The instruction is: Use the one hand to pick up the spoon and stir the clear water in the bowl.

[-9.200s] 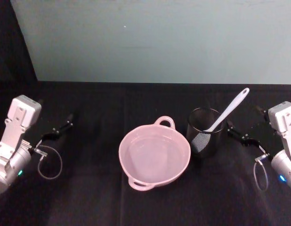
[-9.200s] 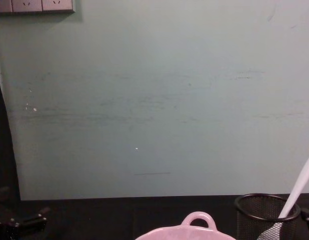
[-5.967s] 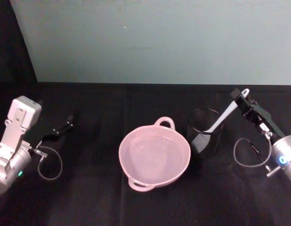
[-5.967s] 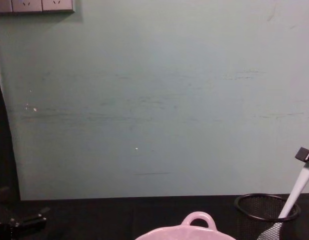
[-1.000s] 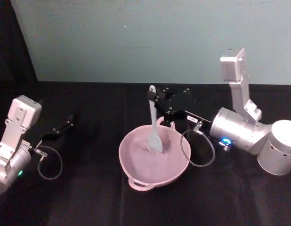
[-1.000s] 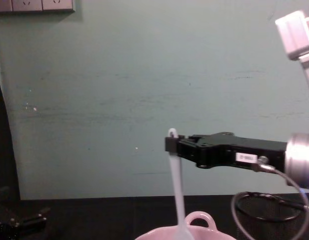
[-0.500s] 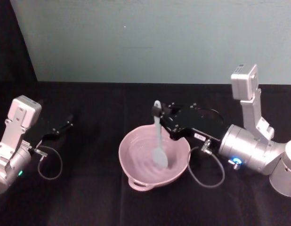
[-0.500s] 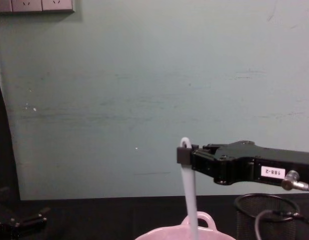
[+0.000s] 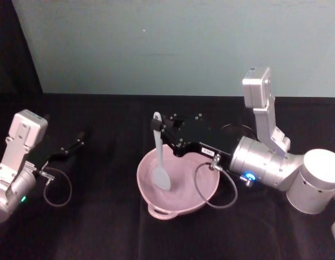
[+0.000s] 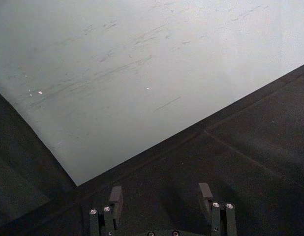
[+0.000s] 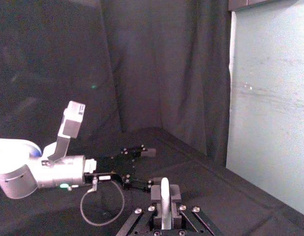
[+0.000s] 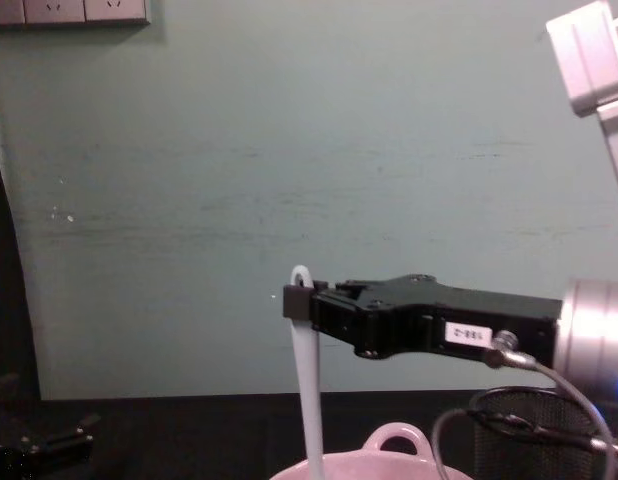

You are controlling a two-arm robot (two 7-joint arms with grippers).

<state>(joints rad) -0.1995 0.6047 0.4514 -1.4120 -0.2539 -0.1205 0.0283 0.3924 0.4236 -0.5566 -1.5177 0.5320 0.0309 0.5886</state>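
Cloth, plain and black, covered the table [image 9: 102,222], and a pale pink round bowl [image 9: 181,201] with small loop handles on its rim sat on it before a dull teal wall [image 9: 156,43]. Above the bowl's far rim reached the slim black right gripper [image 9: 159,125], set on a silver-grey cylindrical wrist with a grey cable looping down over the bowl's right edge. Its fingers were pinched narrowly on the top of a long, slim, pale white spoon [image 9: 159,154], just under the little loop at the handle's end.

The spoon hung almost upright, tipped only slightly, with its flat paddle head down inside the bowl, in the half on the robot's left. Whether the head touched the bottom could not be told. From the chest, the gripper [image 12: 297,300] stood well above the bowl [image 12: 397,440], and the spoon [image 12: 309,400] dropped straight past its rim. A black wire-mesh cup [image 12: 519,455] stood just to the bowl's right, partly behind the cable.

Well to the bowl's left, the left gripper [image 9: 72,146] lay low over the cloth, its fingers [image 10: 116,195] spread wide and holding nothing.
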